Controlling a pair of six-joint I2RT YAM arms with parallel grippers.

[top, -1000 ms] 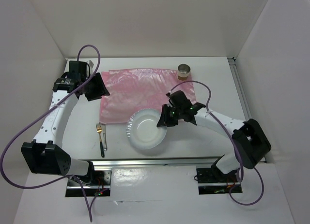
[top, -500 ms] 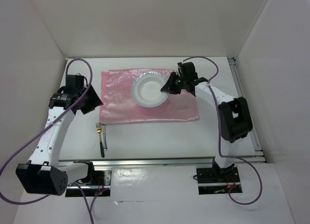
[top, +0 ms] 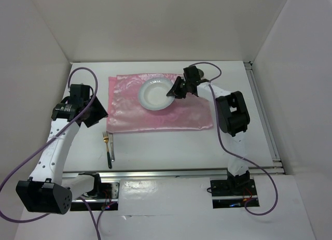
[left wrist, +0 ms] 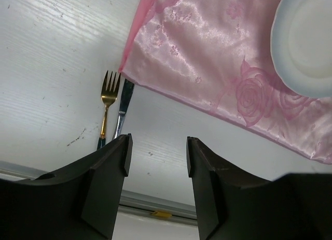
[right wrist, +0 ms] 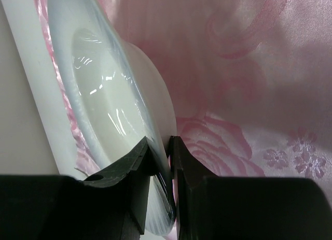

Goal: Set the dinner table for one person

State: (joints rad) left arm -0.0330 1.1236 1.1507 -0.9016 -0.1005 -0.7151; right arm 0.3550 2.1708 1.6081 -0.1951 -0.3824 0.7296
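Rim of round white glossy plate (top: 153, 95) pinched between right gripper (right wrist: 162, 146) jaws, over shiny pink cloth mat (top: 135, 115) near far edge of white dinner table (top: 171, 146); best lowered flat, centred, before release; left gripper (left wrist: 157, 146) jaws wide apart, empty.

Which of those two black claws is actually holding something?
The right gripper, shut on the rim of the round white plate over the shiny pink cloth mat; the left gripper hangs open and empty.
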